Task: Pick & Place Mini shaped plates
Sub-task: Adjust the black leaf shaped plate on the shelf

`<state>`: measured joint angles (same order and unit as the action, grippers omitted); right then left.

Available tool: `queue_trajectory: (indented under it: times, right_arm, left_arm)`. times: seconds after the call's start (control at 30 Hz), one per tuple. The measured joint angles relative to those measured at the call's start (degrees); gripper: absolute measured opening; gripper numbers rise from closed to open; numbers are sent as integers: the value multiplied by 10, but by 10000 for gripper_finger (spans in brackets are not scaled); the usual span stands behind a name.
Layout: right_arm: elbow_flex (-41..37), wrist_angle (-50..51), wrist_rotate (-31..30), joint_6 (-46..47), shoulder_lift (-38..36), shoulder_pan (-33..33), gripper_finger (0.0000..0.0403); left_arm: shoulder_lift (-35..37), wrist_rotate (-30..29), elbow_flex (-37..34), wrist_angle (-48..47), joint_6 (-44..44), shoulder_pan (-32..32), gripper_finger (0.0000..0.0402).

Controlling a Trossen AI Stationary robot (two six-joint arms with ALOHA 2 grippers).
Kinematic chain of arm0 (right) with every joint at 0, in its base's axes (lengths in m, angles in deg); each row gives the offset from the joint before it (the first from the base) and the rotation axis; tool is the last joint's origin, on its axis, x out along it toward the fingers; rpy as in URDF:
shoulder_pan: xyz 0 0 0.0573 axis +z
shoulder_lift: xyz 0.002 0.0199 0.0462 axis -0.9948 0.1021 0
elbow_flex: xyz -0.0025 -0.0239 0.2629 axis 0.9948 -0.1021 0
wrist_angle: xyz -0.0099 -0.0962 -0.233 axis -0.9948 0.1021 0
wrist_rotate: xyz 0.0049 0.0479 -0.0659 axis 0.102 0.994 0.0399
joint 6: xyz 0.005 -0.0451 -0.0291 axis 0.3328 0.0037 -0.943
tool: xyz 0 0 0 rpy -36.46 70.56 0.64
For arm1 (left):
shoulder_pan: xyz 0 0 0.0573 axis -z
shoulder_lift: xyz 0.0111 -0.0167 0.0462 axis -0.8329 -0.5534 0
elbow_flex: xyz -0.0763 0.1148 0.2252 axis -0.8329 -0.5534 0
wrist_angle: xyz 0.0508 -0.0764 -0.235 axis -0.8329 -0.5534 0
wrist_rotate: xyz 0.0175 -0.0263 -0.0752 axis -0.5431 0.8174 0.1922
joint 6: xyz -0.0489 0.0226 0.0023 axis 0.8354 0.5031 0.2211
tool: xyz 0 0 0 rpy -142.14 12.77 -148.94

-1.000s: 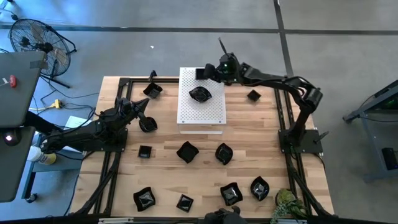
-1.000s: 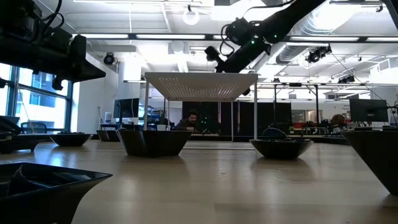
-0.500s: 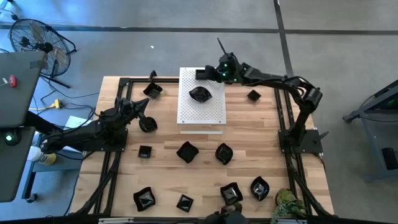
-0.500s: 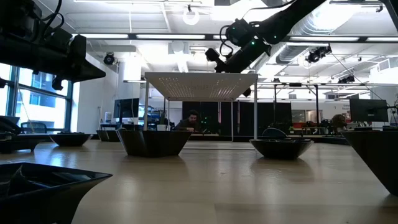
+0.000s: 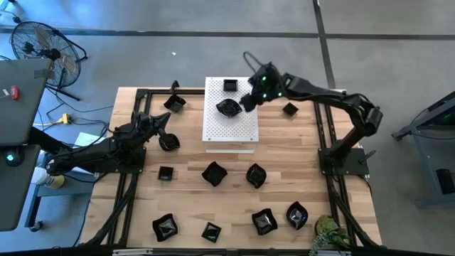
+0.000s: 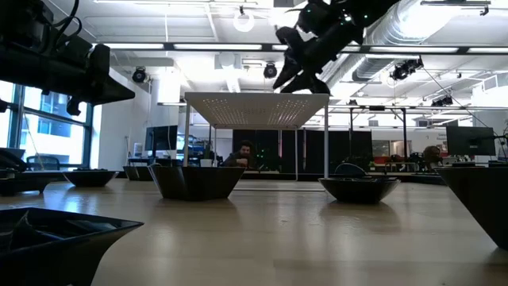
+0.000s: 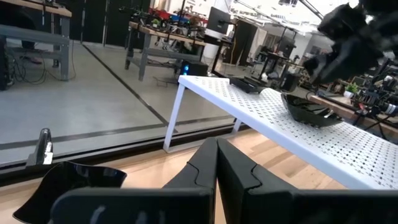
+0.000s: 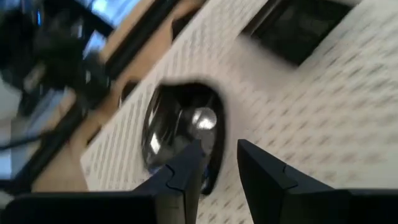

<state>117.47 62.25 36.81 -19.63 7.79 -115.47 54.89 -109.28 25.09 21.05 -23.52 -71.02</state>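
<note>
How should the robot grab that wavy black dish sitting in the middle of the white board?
Probably by its raised rim, coming in at a slant from above. The wavy black dish lies flat and open side up on the white board, so its thin edge sticks up for one finger inside and one outside. The side facing the right gripper looks handiest; the small square dish lies apart, out of the way.

grey concrete floor [image 5: 213,50], a standing fan [image 5: 35,43], bright ceiling lights [image 6: 243,21] and ducting.

White perforated board [image 5: 229,121] on wooden table [image 5: 298,167] — floor fan [image 5: 39,44] beyond.
</note>
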Motion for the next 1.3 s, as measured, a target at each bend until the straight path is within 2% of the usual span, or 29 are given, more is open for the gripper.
queue_trajectory:
  times: [0.27, 0.77, 0.9, 1.13, 1.3]
  right_arm:
    - [0, 7, -58, 8, 12, 29, 98]
    - [0, 1, -59, 36, 39, 35, 97]
    - [0, -17, -65, 39, 39, 37, 77]
    - [0, -21, -67, 28, 39, 34, 10]
    - [0, -22, -68, 28, 39, 24, 10]
  left_arm:
    - [0, 1, 0, 0, 1, 0, 1]
    - [0, 21, 0, 0, 15, 0, 1]
    - [0, 30, 0, 0, 15, 0, 1]
    - [0, 30, 0, 0, 15, 0, 1]
    - [0, 31, 0, 0, 15, 0, 1]
